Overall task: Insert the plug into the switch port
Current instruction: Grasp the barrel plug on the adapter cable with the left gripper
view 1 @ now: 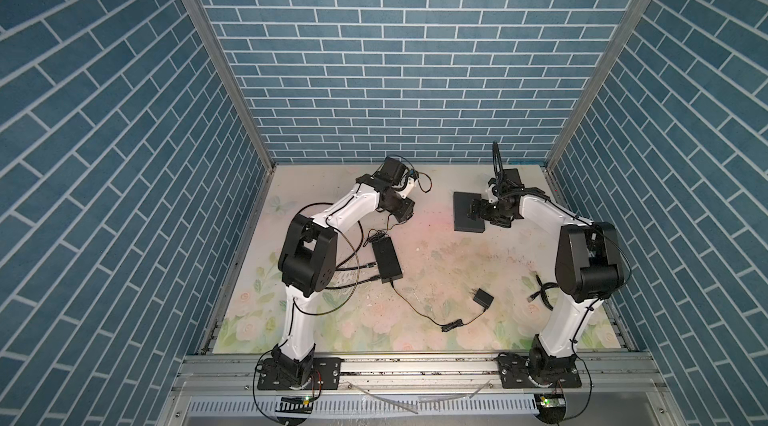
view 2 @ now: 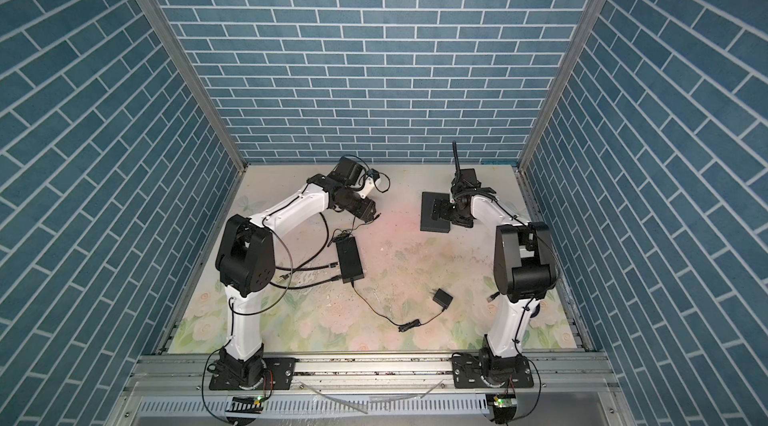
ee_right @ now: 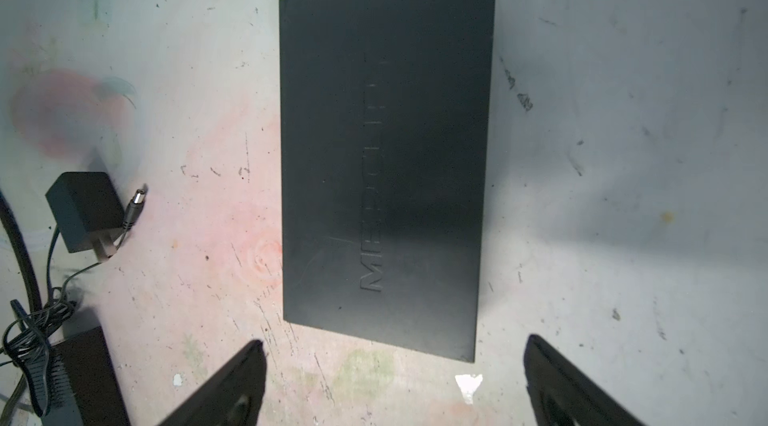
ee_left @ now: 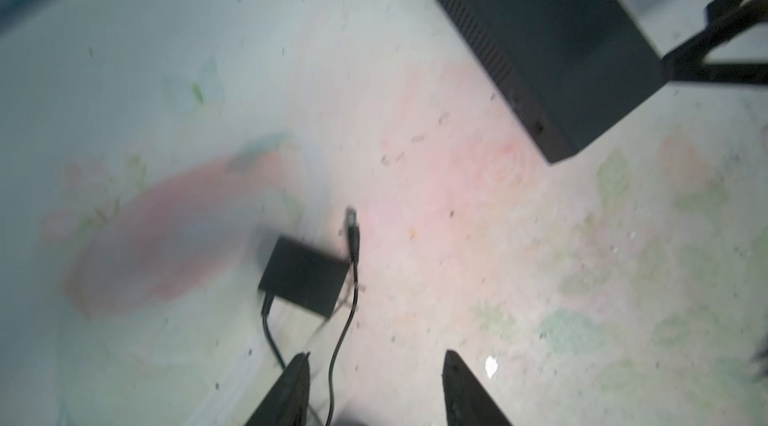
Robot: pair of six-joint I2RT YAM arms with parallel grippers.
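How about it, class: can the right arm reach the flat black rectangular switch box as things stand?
Probably yes. The right gripper hangs over the flat black rectangular switch box, jaws wide open and empty. Nothing lies on the box; the small black power adapter sits clear to one side.

A robot test cell in a lab: wall panels point(view 1: 374, 50) printed with blue bricks stand between aluminium posts point(view 1: 219, 58), a flowered mat point(view 1: 436, 270) covers the bench point(view 1: 415, 365), and the left arm point(view 1: 297, 320) and the right arm point(view 1: 567, 318) are bolted at its near edge.
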